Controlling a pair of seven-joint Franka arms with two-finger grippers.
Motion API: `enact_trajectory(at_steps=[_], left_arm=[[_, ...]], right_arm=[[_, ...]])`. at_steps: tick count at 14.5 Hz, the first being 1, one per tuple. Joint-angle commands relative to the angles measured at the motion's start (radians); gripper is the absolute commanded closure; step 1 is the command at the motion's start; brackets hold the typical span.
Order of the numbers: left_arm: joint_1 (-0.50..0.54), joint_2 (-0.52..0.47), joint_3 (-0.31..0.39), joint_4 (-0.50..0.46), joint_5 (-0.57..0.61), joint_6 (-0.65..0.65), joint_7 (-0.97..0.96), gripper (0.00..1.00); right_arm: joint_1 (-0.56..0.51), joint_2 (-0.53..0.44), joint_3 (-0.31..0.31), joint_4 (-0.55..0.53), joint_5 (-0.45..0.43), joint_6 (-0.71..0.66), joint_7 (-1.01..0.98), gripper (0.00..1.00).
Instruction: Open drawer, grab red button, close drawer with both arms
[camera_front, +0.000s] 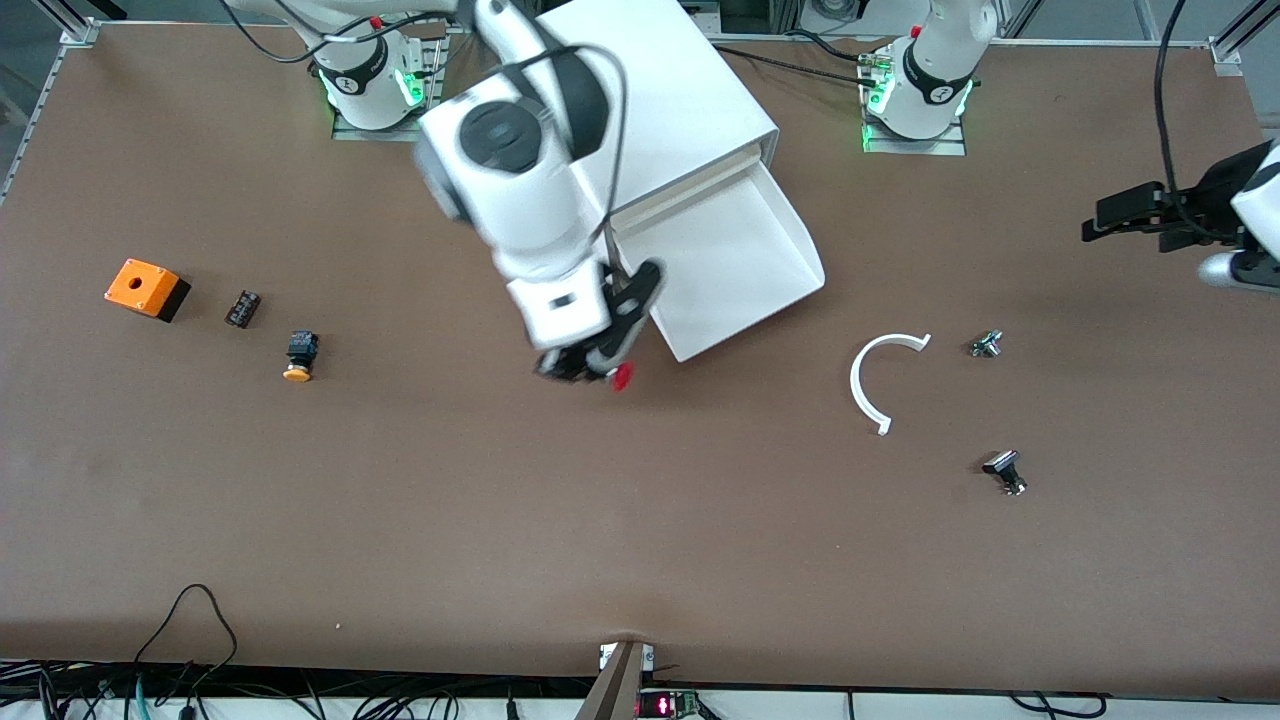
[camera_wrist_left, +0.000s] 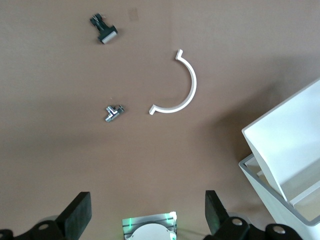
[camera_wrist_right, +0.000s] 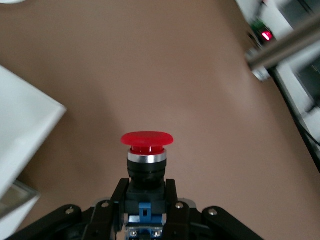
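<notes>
The drawer (camera_front: 730, 260) is the only one seen in the white cabinet (camera_front: 660, 100). It stands pulled out, and its tray looks empty. My right gripper (camera_front: 585, 365) is shut on the black-blue body of the button (camera_front: 622, 377) and holds it over the table, beside the drawer's front corner. In the right wrist view the button (camera_wrist_right: 147, 150) sits between my fingers (camera_wrist_right: 118, 200) with its red cap pointing away, and the drawer's corner (camera_wrist_right: 20, 125) is beside it. My left gripper (camera_front: 1110, 222) waits open and empty at the left arm's end of the table. The left wrist view shows its gripper (camera_wrist_left: 145, 215) open and the drawer (camera_wrist_left: 295, 140).
An orange box with a hole (camera_front: 145, 288), a small black part (camera_front: 242, 307) and an orange-yellow capped button (camera_front: 299, 358) lie toward the right arm's end. A white curved piece (camera_front: 875, 380) and two small metal parts (camera_front: 986, 344) (camera_front: 1006, 471) lie toward the left arm's end.
</notes>
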Motion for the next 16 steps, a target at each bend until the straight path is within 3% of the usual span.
enact_trajectory(at_steps=[1, 6, 10, 13, 16], left_arm=[[0.007, 0.035, -0.003, 0.058, 0.023, -0.002, 0.009, 0.0], [-0.028, 0.053, -0.02, 0.068, 0.135, 0.027, 0.014, 0.0], [-0.036, 0.064, -0.02, 0.068, 0.153, 0.027, 0.015, 0.0], [-0.065, 0.066, -0.022, 0.068, 0.187, 0.058, 0.014, 0.0], [-0.079, 0.066, -0.022, 0.067, 0.199, 0.058, 0.015, 0.0]], right_arm=[[-0.101, -0.041, 0.019, -0.096, 0.088, -0.011, 0.007, 0.87], [-0.214, -0.055, 0.015, -0.234, 0.09, -0.078, 0.015, 0.87], [-0.326, -0.054, 0.015, -0.343, 0.076, -0.071, -0.01, 0.87], [-0.38, -0.054, 0.015, -0.444, 0.032, 0.03, -0.076, 0.86], [-0.38, -0.094, 0.015, -0.622, 0.033, 0.228, -0.082, 0.86]])
